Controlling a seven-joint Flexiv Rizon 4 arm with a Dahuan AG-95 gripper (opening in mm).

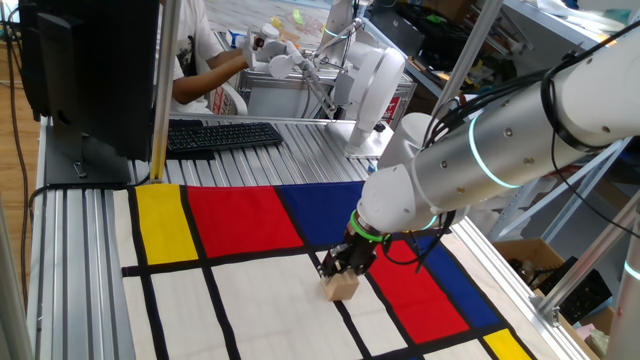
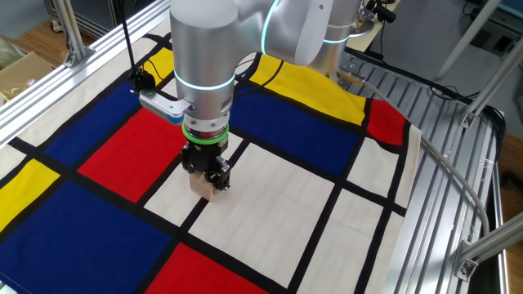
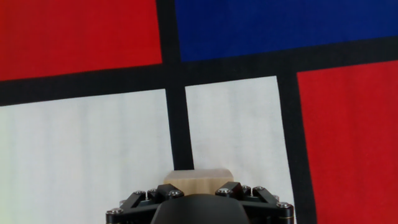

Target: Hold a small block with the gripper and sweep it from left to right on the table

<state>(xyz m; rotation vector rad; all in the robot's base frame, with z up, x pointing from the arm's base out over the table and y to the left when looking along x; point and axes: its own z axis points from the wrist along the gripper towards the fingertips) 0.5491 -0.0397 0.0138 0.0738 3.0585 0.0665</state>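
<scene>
Light-tan wood shows under the small black claw (image 1: 341, 268) with its green ring: in one fixed view the plain wooden cube (image 1: 341, 288) sits on a black dividing line of the red, blue, yellow and white cloth-covered tabletop (image 1: 250, 310), with the claw's fingers pinching its upper part.

In the other fixed view the claw (image 2: 207, 176) points straight down from the big white arm and the cube (image 2: 202, 187) rests on the cloth (image 2: 278, 204) at the edge of a white rectangle, gripped on opposite sides.

In the hand view only the cube's top edge (image 3: 198, 182) peeks past the claw's black body (image 3: 198, 202).

The cube looks light, rigid and smooth-sided; a squeeze across two flat faces should suit it, though dragging on cloth may twist it.
</scene>
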